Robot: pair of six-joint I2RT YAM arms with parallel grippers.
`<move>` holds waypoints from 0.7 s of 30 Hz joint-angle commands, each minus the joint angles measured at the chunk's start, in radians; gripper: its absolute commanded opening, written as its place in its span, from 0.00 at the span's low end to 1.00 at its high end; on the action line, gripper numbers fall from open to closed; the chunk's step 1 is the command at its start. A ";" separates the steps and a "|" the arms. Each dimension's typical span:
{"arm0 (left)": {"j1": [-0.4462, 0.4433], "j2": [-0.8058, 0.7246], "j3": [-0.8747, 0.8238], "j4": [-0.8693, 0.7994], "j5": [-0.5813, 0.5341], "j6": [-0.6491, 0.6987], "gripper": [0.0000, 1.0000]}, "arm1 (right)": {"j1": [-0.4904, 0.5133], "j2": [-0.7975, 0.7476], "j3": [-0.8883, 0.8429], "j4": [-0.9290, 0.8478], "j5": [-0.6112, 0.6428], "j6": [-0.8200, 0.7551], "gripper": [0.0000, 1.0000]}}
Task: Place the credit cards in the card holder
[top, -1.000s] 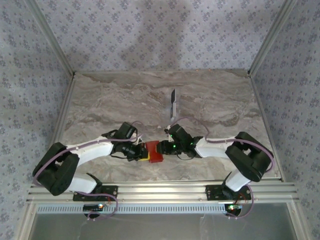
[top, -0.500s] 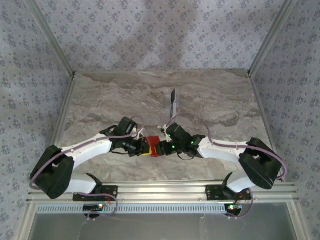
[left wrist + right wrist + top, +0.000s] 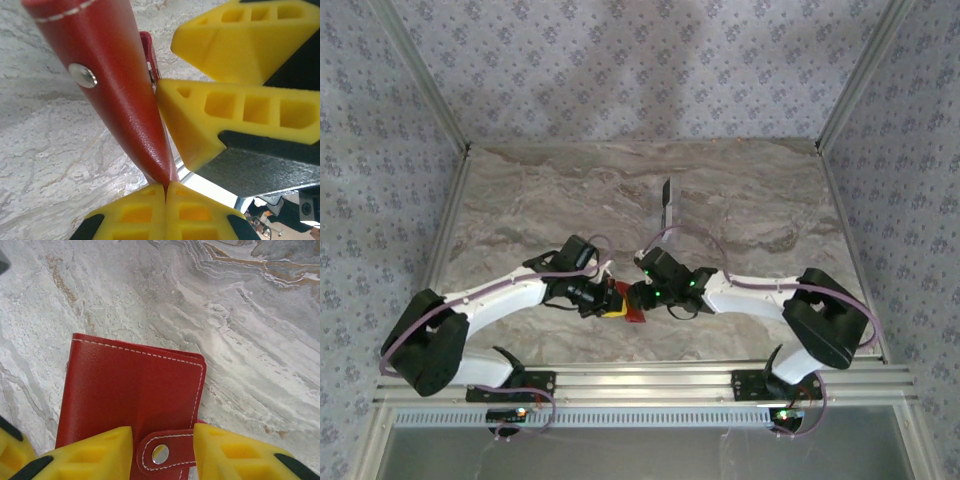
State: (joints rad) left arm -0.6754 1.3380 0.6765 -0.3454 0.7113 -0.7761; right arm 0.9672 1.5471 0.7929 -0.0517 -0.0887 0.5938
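We find the left fingers, yellow ribbed plastic, pressed together on the lower edge of the small red leather card holder. The right fingers stand apart on either side of the holder's snap strap, just beside its edges. We cannot tell whether they press on it.

The holder is folded shut. Its red face is smooth, with pale stitching along the border, and the strap wraps over one edge and carries a small silver snap button. In the left wrist view it tapers toward the pinched edge.

In the top view the holder sits between the two wrists, over the near middle of the grey marbled counter. A thin dark credit card with pale parts shows farther back, well apart from the holder.
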 commanded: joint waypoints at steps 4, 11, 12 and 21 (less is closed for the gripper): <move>-0.005 0.004 0.024 -0.011 0.031 0.025 0.00 | 0.025 0.044 0.024 -0.014 0.028 -0.002 0.32; -0.005 0.019 0.026 -0.036 0.007 0.051 0.00 | 0.040 0.024 0.004 -0.051 0.043 0.010 0.32; -0.006 0.025 0.026 -0.037 0.008 0.052 0.00 | 0.045 0.018 -0.001 -0.056 0.055 0.011 0.32; 0.002 0.039 0.028 -0.076 -0.037 0.069 0.00 | 0.054 -0.021 -0.045 -0.048 0.099 0.012 0.00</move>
State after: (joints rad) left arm -0.6754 1.3727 0.6777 -0.3943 0.6853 -0.7296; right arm 1.0153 1.5551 0.7776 -0.0532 -0.0380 0.6029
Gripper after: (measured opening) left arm 0.053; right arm 0.048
